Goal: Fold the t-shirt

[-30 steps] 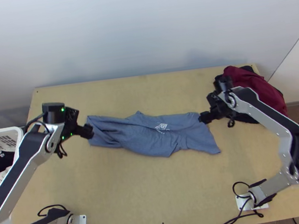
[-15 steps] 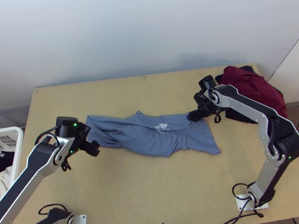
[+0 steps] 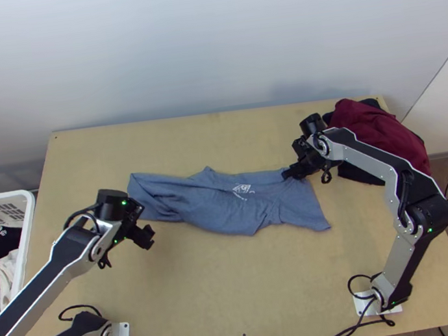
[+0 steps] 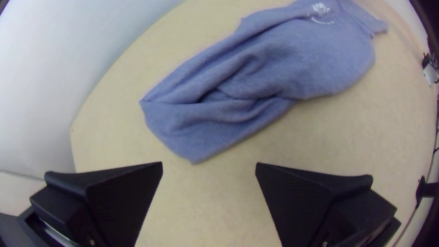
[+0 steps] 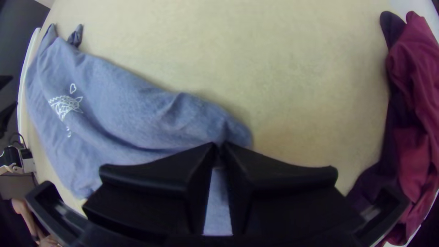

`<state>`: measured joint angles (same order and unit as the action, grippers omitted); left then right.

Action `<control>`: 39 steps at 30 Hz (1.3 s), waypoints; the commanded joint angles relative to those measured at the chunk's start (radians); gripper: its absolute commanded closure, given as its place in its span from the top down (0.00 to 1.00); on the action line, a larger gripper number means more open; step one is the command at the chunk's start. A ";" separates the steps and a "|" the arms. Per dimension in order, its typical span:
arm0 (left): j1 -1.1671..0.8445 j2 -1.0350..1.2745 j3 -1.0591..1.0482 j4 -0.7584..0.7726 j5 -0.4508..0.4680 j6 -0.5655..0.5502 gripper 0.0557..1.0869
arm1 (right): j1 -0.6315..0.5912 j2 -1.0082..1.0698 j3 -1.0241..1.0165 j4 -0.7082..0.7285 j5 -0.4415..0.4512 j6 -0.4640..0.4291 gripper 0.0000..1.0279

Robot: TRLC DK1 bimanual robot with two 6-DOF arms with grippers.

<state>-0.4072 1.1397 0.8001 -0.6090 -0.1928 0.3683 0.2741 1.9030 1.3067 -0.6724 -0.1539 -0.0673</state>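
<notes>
A blue t-shirt (image 3: 227, 197) with a white print lies bunched lengthwise across the middle of the table, wrinkled at its left end and flatter at the right. My left gripper (image 3: 147, 236) is off the near side of the shirt's left end; in the left wrist view the left gripper (image 4: 209, 167) stands open, bare table between its fingers and the shirt (image 4: 219, 110) apart from them. At the shirt's right end, by the far edge, is my right gripper (image 3: 288, 173). In the right wrist view the right gripper (image 5: 218, 148) is shut on a pinch of the shirt (image 5: 123, 100).
Dark red and black cloths (image 3: 379, 129) are heaped at the table's far right corner. A white basket (image 3: 30, 215) with clothes stands off the left edge. Bare tabletop (image 3: 238, 284) lies on the near side of the shirt.
My left gripper has moved nearer to the table's front edge, away from the shirt. The right gripper has shifted left onto the shirt's end, then stayed nearly still. The shirt lies almost unchanged.
</notes>
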 commanded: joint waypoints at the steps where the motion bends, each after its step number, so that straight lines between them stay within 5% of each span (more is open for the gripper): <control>1: -0.094 0.023 -0.072 0.092 -0.071 0.040 0.96 | -0.003 -0.016 -0.003 0.022 0.004 -0.005 0.03; 17: -0.266 0.278 -0.062 0.397 -0.148 0.095 0.96 | -0.144 -0.312 0.270 -0.084 0.001 0.124 0.03; 30: -0.331 0.485 0.019 0.597 -0.175 0.104 0.94 | -0.158 -0.338 0.215 -0.107 0.001 0.127 0.03; 32: -0.331 0.519 0.033 0.606 -0.177 0.104 0.85 | -0.158 -0.351 0.198 -0.107 0.001 0.127 0.03; 39: -0.303 0.534 0.062 0.621 -0.175 0.096 0.22 | -0.161 -0.374 0.161 -0.110 0.001 0.124 0.03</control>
<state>-0.7311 1.6386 0.8356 -0.0227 -0.3660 0.4686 0.1173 1.5513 1.5005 -0.7795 -0.1539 0.0589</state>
